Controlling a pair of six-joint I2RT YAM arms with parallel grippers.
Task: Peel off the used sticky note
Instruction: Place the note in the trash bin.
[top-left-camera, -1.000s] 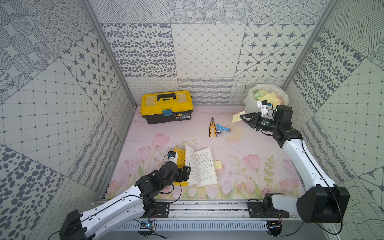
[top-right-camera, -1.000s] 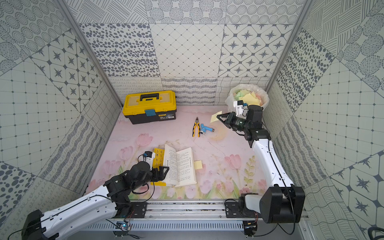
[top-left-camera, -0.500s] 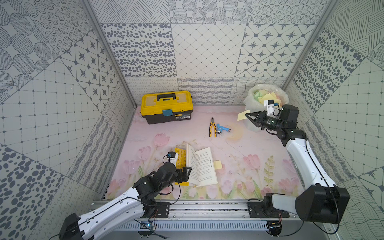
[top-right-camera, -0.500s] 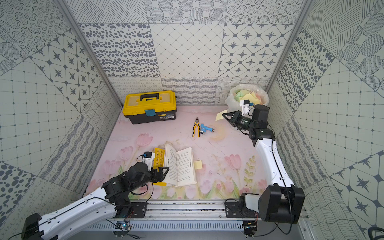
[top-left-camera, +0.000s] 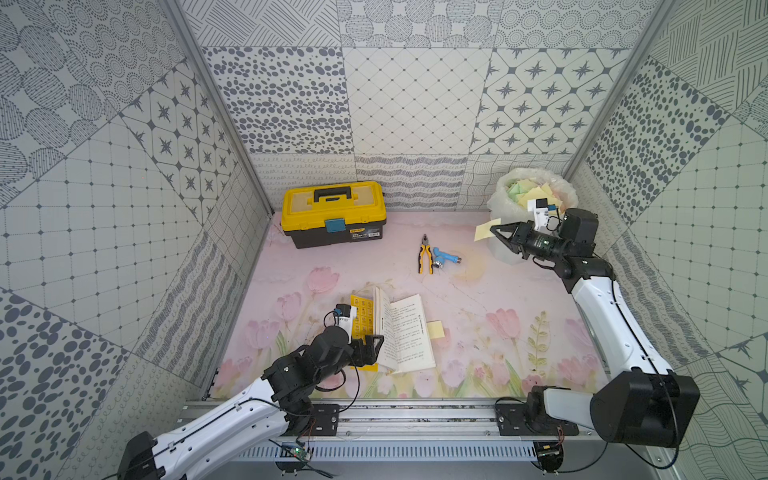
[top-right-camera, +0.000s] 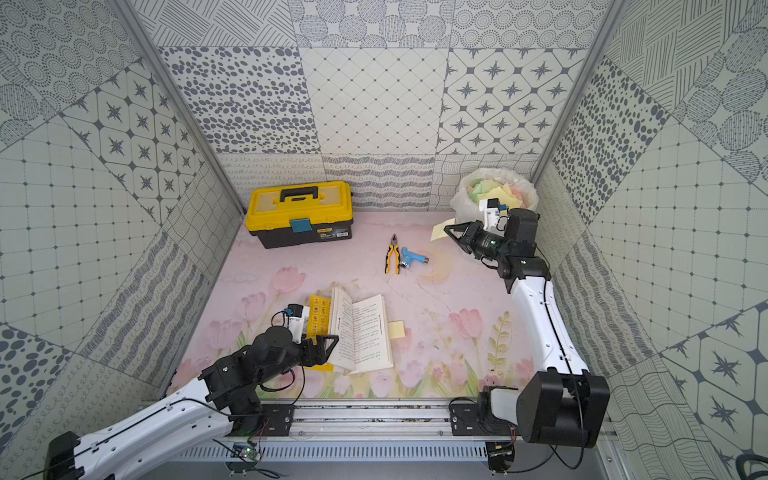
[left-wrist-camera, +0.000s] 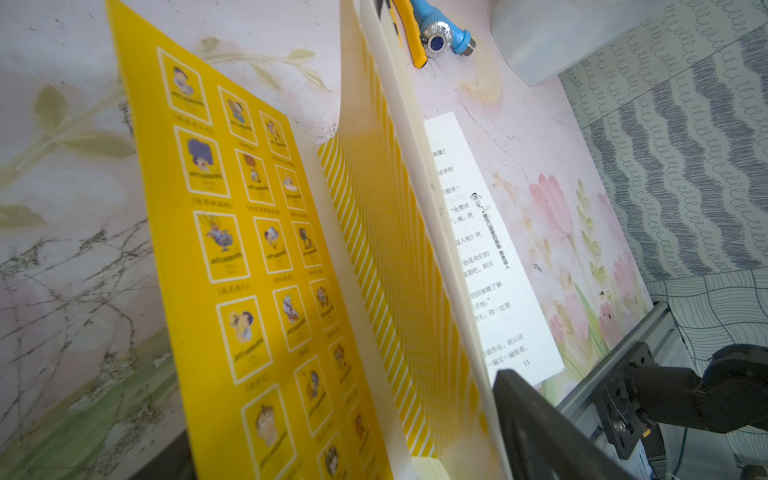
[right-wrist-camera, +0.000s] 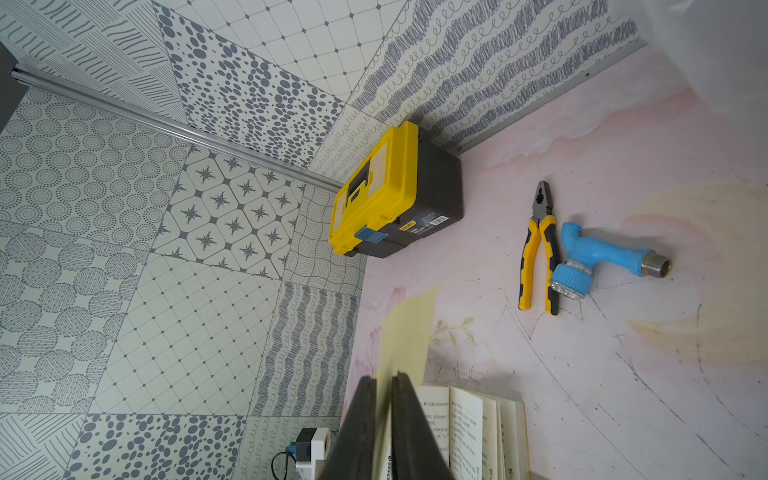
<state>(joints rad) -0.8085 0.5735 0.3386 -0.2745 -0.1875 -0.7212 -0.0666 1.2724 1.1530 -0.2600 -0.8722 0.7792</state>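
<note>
Featherlight, floppy sticky note (top-left-camera: 485, 230), pinched at one edge by right end effector (top-left-camera: 495, 230) just beside waste bag (top-left-camera: 500, 198); left end effector (top-left-camera: 373, 348) spread, well apart from it.

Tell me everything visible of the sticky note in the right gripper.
The sticky note is a thin, pale yellow paper square, slightly bent; no writing can be made out. The right gripper is shut on one edge, and the rest sticks out free past the jaws. It is held above the mat, beside the bag-lined bin of discarded notes.
</note>
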